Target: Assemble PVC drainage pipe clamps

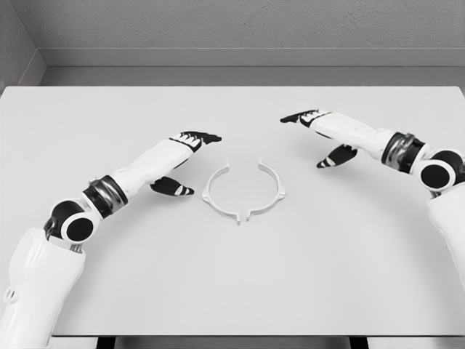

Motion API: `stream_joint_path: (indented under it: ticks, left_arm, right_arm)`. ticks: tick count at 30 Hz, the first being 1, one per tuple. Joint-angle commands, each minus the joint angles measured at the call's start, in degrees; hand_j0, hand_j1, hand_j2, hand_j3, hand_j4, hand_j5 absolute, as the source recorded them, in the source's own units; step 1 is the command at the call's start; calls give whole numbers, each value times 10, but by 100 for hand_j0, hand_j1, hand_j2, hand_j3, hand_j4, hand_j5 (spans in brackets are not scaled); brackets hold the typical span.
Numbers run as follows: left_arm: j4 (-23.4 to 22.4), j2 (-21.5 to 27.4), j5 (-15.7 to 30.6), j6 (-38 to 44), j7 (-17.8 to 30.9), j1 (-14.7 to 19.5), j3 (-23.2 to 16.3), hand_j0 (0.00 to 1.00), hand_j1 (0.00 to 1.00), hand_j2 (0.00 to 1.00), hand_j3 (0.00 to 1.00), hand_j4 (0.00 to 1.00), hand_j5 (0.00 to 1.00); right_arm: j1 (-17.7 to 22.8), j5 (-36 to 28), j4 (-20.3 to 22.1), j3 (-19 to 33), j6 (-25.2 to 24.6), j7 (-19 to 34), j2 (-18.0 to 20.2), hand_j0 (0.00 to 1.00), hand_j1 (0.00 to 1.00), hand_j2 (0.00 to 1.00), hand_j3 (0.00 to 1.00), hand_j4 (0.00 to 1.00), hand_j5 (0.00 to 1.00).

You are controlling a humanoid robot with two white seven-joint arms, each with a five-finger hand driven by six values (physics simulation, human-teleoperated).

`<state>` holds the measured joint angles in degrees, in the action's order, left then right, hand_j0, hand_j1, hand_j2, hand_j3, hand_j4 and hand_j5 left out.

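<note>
The two clamp halves lie slightly apart at the near tabs and wider apart at the far end, both hands, left and right, released and holding nothing.

You're looking at two glossy white arms with smooth shell segments. Each has a black ball joint ringed in white and a dark ribbed metallic band. The left hand and right hand have white backs and black fingers with pale bands.
</note>
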<state>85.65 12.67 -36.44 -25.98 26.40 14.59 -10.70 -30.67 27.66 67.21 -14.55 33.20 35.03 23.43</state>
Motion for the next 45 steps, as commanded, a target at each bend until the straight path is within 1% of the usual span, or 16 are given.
stream_joint_path:
  ticks: [1, 5, 8, 15, 22, 31, 37, 40, 45]
  left_arm:
    - [1, -2, 3, 0, 0, 0, 0, 100, 100, 100, 100, 100, 100]
    - [-4, -6, -1, 1, 0, 1, -3, 100, 100, 100, 100, 100, 100]
    - [-5, -8, -2, 6, 0, 4, -18, 100, 100, 100, 100, 100, 100]
    - [-11, -16, -3, 9, 0, 6, -21, 100, 100, 100, 100, 100, 100]
    - [-11, -23, -4, 10, 1, 7, -23, 100, 100, 100, 100, 100, 100]
    - [-11, -34, -4, 10, 0, 8, -31, 100, 100, 100, 100, 100, 100]
    - [-15, -37, -5, 10, 0, 14, -32, 100, 100, 100, 100, 100, 100]
    - [-22, -39, -5, 10, 0, 24, -39, 100, 100, 100, 100, 100, 100]
    - [-22, -44, -5, 10, 1, 25, -41, 100, 100, 100, 100, 100, 100]
  right_arm:
    - [0, -5, -7, -5, -2, 0, 1, 100, 100, 100, 100, 100, 100]
    - [0, -6, -5, -4, -2, 0, 1, 100, 100, 100, 100, 100, 100]
    - [0, -8, -3, -4, -2, 0, 1, 100, 100, 100, 100, 100, 100]
    - [-2, -8, -2, -10, -1, 0, 4, 100, 100, 100, 100, 100, 100]
    - [-3, -8, -2, -8, -1, 0, 19, 100, 100, 100, 100, 100, 100]
    - [-8, -6, -1, -11, -1, 0, 20, 100, 100, 100, 100, 100, 100]
    - [-8, -6, -1, -12, -1, 0, 20, 100, 100, 100, 100, 100, 100]
    - [-8, -6, -1, -12, -1, 0, 20, 100, 100, 100, 100, 100, 100]
    - [-8, -6, -1, -12, -1, 0, 20, 100, 100, 100, 100, 100, 100]
